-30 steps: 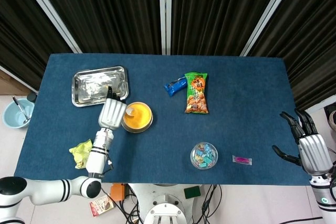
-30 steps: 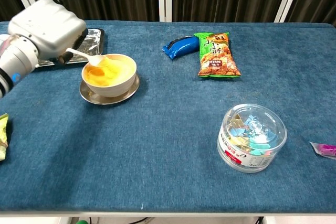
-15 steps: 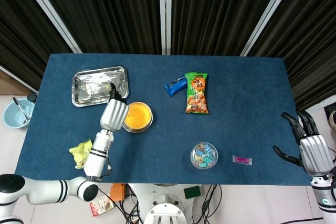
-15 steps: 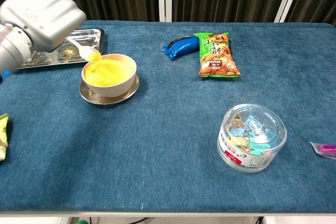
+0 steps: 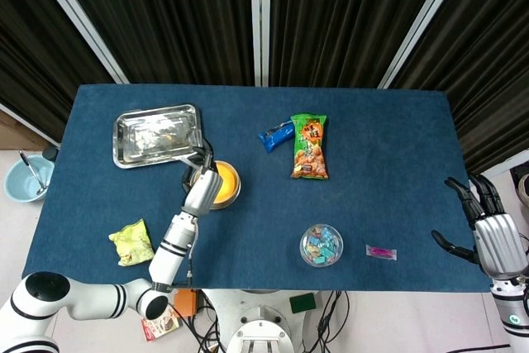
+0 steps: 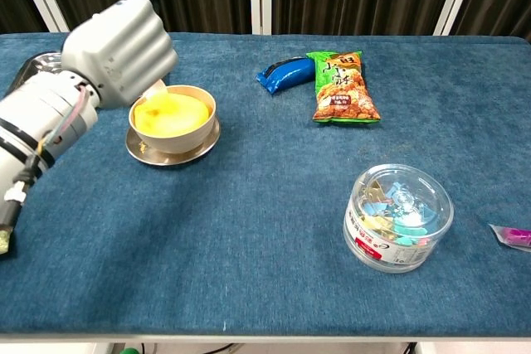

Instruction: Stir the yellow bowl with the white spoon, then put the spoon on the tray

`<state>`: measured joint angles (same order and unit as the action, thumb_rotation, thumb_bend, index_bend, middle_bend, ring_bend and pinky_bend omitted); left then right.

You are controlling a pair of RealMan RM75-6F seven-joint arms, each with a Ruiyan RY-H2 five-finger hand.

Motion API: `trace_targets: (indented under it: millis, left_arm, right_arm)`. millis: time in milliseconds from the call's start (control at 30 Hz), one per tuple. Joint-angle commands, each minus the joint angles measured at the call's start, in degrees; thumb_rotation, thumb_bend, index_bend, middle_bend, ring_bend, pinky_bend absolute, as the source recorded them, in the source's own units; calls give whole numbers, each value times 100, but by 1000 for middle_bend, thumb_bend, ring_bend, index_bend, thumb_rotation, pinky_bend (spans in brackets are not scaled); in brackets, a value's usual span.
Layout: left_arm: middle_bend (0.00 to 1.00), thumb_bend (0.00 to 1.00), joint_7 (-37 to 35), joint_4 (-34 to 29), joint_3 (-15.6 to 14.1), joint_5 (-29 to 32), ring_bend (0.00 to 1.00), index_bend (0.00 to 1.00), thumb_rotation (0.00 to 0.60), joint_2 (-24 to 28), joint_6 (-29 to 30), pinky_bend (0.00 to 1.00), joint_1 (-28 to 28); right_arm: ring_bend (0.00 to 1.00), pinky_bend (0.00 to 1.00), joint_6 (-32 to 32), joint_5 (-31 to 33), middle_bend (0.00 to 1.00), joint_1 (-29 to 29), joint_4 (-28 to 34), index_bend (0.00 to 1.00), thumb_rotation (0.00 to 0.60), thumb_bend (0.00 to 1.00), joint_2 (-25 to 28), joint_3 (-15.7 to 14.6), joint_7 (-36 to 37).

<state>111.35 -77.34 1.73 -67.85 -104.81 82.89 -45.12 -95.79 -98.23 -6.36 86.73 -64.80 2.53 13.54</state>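
Head view first: left hand [image 5: 203, 186] sits over the yellow bowl's [image 5: 225, 185] left rim, spoon hidden; right hand [image 5: 494, 240] hangs empty, fingers spread, off the surface [image 5: 388, 171], tray [image 5: 157, 135] beyond. Chest view: left hand [image 6: 121, 49] curled tight around the white spoon [image 6: 153, 89], dipping into the bowl [image 6: 172, 118].

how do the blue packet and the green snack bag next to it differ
The blue packet is small, plain and dark blue; the green snack bag is much larger, green at the top with an orange printed front. The blue packet lies slanted, one end toward the green snack bag's top corner, while the green snack bag lies lengthwise toward the table's near edge. Both lie flat on the blue cloth, far from either hand.
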Motion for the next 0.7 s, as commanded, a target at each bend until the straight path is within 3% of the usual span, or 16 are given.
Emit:
trace_targets:
  millis: [33,400,700]
  left_arm:
    - [518,454,372,15,20,66,345,631,600,-126,21,192,-8]
    - [522,455,1048,-218,205,334,345,653,600,-140,133,192,18]
    - [532,455,868,-193,198,324,346,655,600,-182,63,197,11]
  right_arm:
    - [0,62,-7,-5,173,1,-6,35,600,176,-2,2,6]
    - [0,62,-73,-8,173,31,-19,35,600,176,7,15,43]
    - [0,62,-50,5,173,19,-66,35,600,176,-23,25,75]
